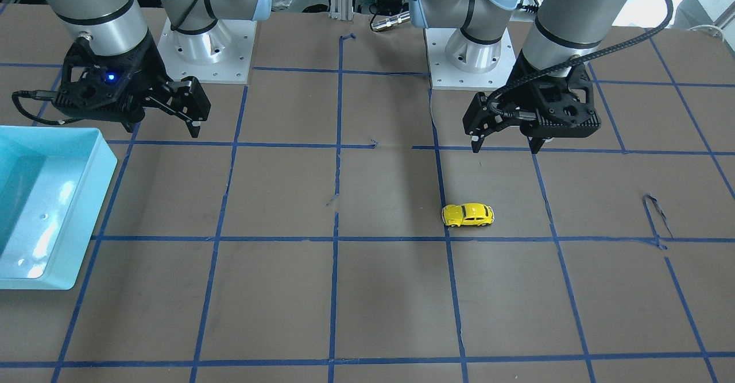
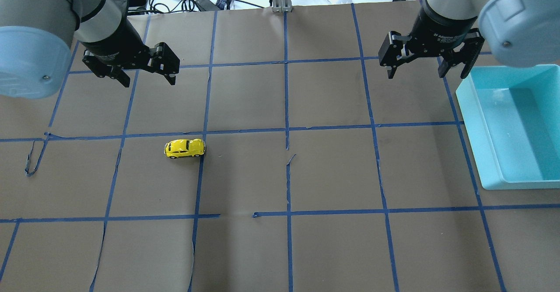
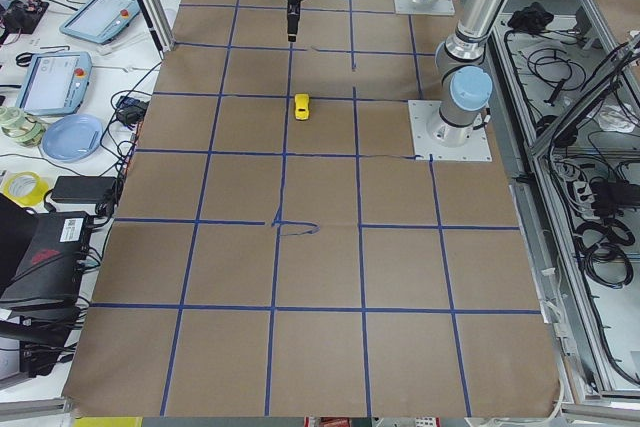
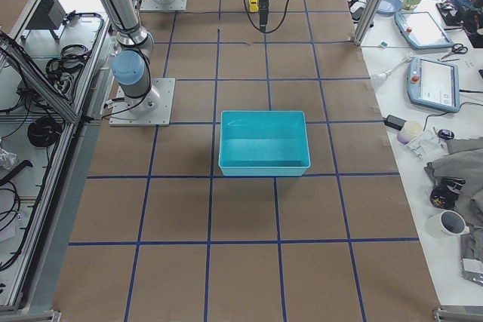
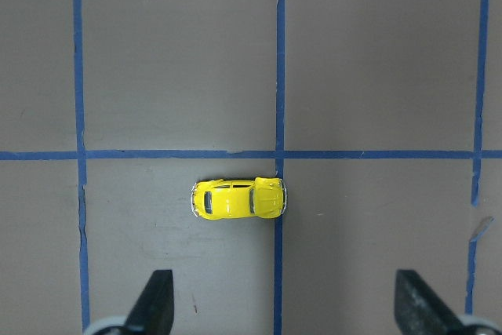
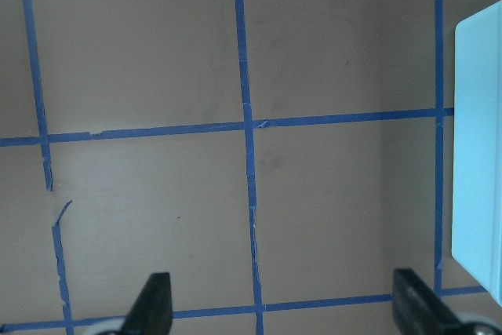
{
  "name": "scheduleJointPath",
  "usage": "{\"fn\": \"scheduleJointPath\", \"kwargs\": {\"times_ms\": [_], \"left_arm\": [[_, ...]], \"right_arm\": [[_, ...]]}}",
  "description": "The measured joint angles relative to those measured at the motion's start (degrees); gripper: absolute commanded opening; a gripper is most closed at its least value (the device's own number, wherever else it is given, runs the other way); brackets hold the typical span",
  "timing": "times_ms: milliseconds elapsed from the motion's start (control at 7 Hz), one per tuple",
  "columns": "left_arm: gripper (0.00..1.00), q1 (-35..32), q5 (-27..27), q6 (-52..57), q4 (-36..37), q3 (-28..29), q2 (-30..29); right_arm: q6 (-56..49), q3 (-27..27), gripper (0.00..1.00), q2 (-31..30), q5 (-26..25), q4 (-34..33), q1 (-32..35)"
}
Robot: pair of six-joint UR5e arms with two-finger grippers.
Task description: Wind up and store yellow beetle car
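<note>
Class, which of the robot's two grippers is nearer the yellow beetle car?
Left. The left gripper hovers open just beyond the yellow beetle car; the right gripper hangs far across the table, beside the blue bin.

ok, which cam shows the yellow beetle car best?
Left wrist-mounted: the yellow beetle car sits near centre, seen top-down, large, unobstructed. Overhead and front-facing show it whole but small; exterior left, a speck; exterior right, at most a yellow fleck; right wrist-mounted, nothing.

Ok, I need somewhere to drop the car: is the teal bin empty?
Empty. The overhead and exterior right views show only bare floor inside the teal bin; the yellow beetle car stands outside it.
</note>
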Motion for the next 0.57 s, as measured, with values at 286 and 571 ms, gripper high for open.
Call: {"fn": "scheduleJointPath", "kwargs": {"times_ms": [286, 571], "left_arm": [[1.00, 0.0, 0.0, 0.0, 0.0, 0.1, 0.0], [0.98, 0.0, 0.0, 0.1, 0.0, 0.1, -0.1]], "right_arm": [[0.0, 0.0, 1.00, 0.0, 0.0, 0.0, 0.0], [0.0, 0.0, 1.00, 0.0, 0.0, 0.0, 0.0]]}}
